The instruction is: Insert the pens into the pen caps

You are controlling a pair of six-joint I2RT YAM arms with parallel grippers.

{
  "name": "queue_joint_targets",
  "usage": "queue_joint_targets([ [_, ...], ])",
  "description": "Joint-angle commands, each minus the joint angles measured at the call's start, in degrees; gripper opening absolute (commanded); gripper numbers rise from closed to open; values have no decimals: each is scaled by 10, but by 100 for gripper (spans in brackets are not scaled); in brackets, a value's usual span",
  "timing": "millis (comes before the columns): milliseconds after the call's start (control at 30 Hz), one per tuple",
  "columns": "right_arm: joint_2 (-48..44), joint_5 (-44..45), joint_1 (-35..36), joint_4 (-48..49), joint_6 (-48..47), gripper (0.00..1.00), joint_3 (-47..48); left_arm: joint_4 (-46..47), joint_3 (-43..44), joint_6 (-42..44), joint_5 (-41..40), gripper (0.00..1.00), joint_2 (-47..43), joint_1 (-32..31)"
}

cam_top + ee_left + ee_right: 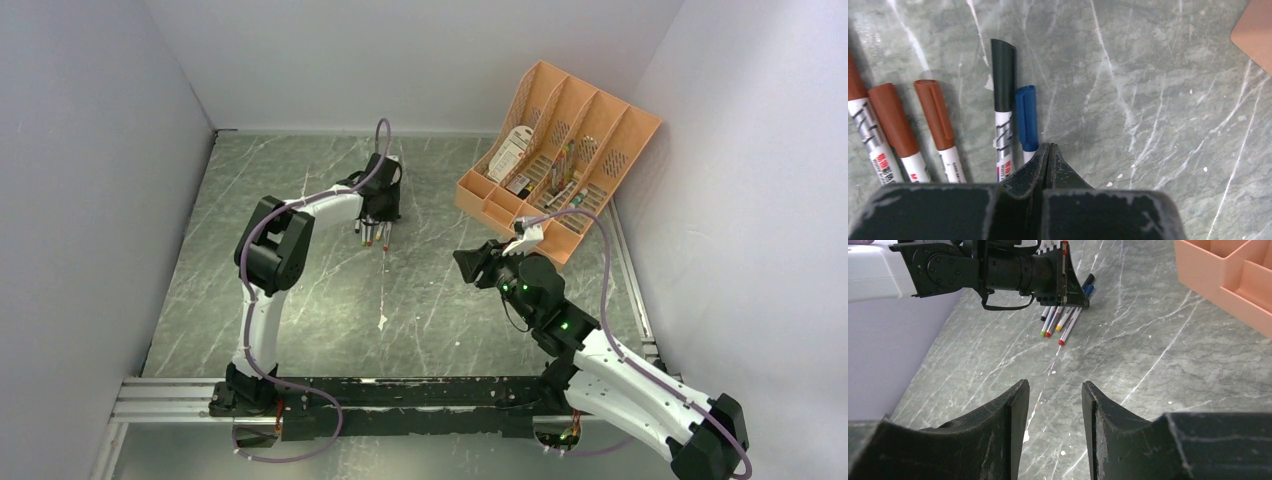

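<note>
**Left gripper**: fully closed, its two fingers pressed flat together with nothing between them. It points down at the grey marbled surface.

**Pens**: five, with white printed barrels, lying side by side on the surface. They sit just ahead and to the left of the left gripper's tip, and their near ends are hidden under it. Each one wears a cap.

**Blue cap**: on the pen closest to the tip, just beside it.

**Black cap**: next on the left, alongside the blue cap and reaching farther out.

**Red-brown caps**: three, farther left. The outermost is cut by the frame edge.

**Right gripper**: about half open and holding nothing. It is above the surface, well apart from the pens.

**Pens, from the right gripper:** far ahead and slightly left, under the left gripper. Their coloured tail ends point back, with green, red and yellow among them.

**Tray**: orange, with compartments, ahead and to the right of the right gripper.
</note>
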Motion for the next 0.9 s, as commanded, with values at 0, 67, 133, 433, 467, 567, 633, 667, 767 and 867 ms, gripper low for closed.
queue_joint_targets([
  [0, 6, -4, -2, 26, 0, 43, -7, -21, -22, 14, -40, 7, -3, 20],
  [67, 14, -10, -1, 32, 2, 42, -7, -20, -25, 14, -43, 7, -8, 24],
  [133, 20, -14, -2, 38, 2, 42, -6, -19, -26, 14, -44, 7, -11, 26],
  [433, 25, -12, -4, 32, -4, 42, -1, -25, -23, 8, -66, 7, -10, 37],
  [467, 24, -12, -4, 32, -3, 42, -1, -24, -24, 6, -69, 7, -10, 38],
  [567, 25, -11, -4, 32, 0, 42, -3, -24, -25, -1, -77, 7, -10, 41],
  [633, 26, -11, -4, 32, 1, 42, -3, -21, -26, -5, -79, 9, -13, 42],
  [667, 25, -11, -4, 32, 2, 42, -3, -14, -28, -6, -79, 11, -18, 42],
  [767, 23, -8, -4, 29, 1, 42, -3, 32, -54, -8, -50, 30, -55, 42],
  [867, 24, -24, -4, 40, -24, 50, 0, 136, -112, 9, -2, 60, -122, 37],
])
